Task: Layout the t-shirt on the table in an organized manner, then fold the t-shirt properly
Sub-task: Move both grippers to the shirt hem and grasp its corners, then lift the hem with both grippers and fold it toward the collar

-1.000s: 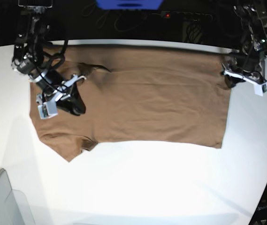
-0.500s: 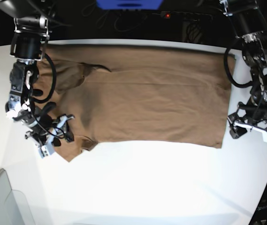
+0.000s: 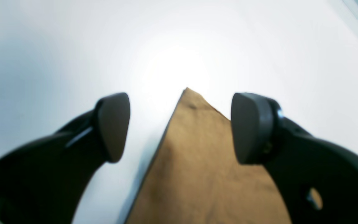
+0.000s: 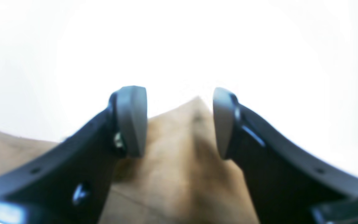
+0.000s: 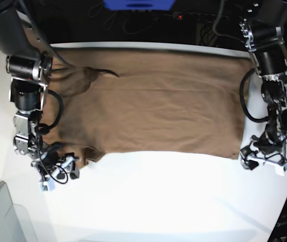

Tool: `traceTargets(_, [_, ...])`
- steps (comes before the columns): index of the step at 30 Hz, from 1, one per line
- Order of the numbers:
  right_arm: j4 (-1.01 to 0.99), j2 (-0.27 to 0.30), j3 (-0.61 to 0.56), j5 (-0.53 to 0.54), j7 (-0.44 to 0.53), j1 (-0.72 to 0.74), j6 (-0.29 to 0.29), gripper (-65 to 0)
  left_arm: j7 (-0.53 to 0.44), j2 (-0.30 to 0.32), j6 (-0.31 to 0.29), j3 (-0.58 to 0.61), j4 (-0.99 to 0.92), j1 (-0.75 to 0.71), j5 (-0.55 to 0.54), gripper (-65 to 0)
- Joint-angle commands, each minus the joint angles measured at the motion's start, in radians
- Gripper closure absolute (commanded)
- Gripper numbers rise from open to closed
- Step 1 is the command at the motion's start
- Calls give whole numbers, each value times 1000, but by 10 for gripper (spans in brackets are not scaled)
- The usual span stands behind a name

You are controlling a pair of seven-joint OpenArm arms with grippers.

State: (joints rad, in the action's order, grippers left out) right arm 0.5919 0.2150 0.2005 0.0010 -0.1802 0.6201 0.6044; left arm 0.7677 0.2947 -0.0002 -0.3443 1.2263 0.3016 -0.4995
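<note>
The brown t-shirt [image 5: 153, 101] lies flat across the far table [image 5: 173, 201], long axis left to right. Left gripper [image 5: 262, 162] and right gripper [image 5: 57, 171] straddle its near corners, jaws apart, empty.

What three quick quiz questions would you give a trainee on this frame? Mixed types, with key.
1. True or false: the left gripper is clamped on the t-shirt.
2. Which part of the shirt lies under the open right gripper? A) collar B) a pointed corner C) tag
3. Fill in: the shirt lies spread on the white ____.

Key:
1. False; its jaws stand open over a shirt corner.
2. B.
3. table.
</note>
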Motion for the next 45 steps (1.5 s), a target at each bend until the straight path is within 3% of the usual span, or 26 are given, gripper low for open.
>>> traceTargets(1, [-3,10,1,15,49,40,-7,-354,-34,24,-5,21,2,28,-9,-491])
traceTargets(6, [-85,11,0,14,170,40,-90,-359,-150,36,-5,144,-96,66,-9,-492])
traceTargets(15, [-132,7,-3,12,186,36,-93,-358,-238,33,-4,156,-234,92,-9,-492])
traceTargets(20, [-158,11,-98,12,187,31,-94,-358,-262,31,-4,156,-270,92,-9,-493])
traceTargets(28, [-160,11,-157,12,186,13,-96,-349,-293,27,-5,158,-299,94,-9,-492])
traceTargets(32, [-206,13,-212,12,187,7,-96,-234,-293,25,-5,178,-299,112,-9,-491])
traceTargets(37, [-221,11,-221,12,187,2,-96,0,-294,25,-5,264,-299,129,-9,-491])
traceTargets(45, [-220,11,-217,12,187,5,-96,0,-296,25,-5,282,-300,141,-9,-494])
